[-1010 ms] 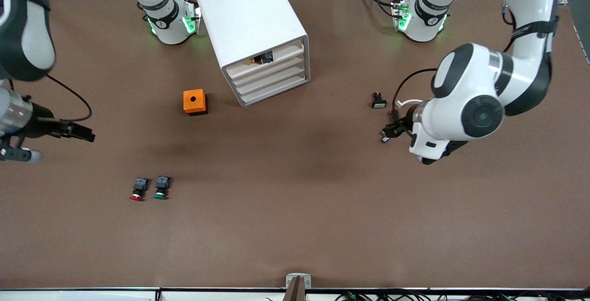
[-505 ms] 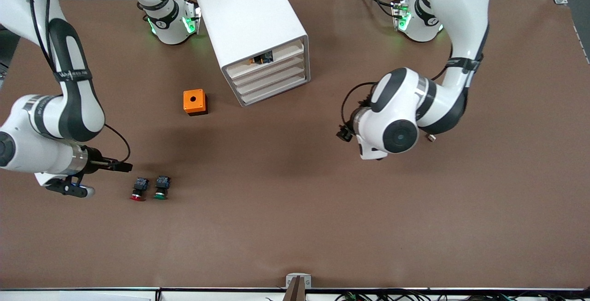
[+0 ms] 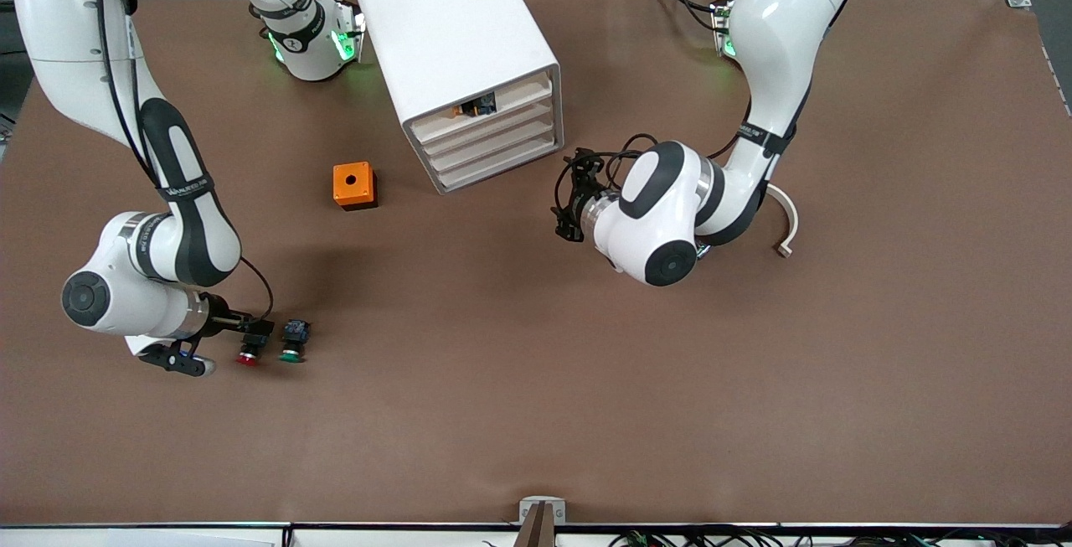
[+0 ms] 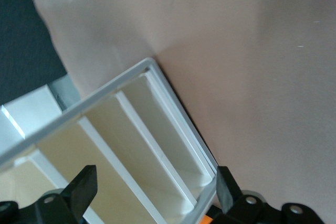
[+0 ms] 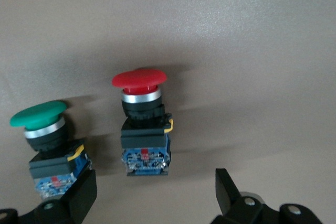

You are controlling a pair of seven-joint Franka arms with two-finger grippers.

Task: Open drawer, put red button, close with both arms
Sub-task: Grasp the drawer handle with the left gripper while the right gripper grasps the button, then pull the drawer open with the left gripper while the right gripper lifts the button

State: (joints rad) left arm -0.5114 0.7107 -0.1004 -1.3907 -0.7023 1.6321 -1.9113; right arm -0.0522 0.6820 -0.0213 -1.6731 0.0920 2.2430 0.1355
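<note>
The brown table [image 3: 519,413] carries a big white cabinet [image 3: 452,36] standing toward the robots' bases, its four-drawer face turned toward the front camera and the left arm's end. The drawer [image 3: 490,121], second from the top, sits flush with its neighbours and looks closed; in the top slot above it a small dark and orange thing shows, too small to make out. The left arm [image 3: 758,69] reaches from its base to the cabinet's front, and the left gripper [image 3: 572,195] hangs over the table just beside the cabinet's lower front corner; from the front its fingers are lost in cables, but the left wrist view shows them set wide apart with the cabinet's corner and drawer edges [image 4: 173,145] between them, touching nothing that can be seen. The right arm [image 3: 159,229] bends down near its end of the table, and the right gripper [image 3: 251,331] is low over the red button [image 3: 247,356], hiding only the far end of the button's dark body in the front view, where the red cap shows. The right wrist view shows both fingertips spread on either side of the red button [image 5: 140,124], not yet touching it. The green-capped button [image 3: 291,339] lies just beside it, and an orange box [image 3: 353,185] with a round hole sits near the cabinet.
</note>
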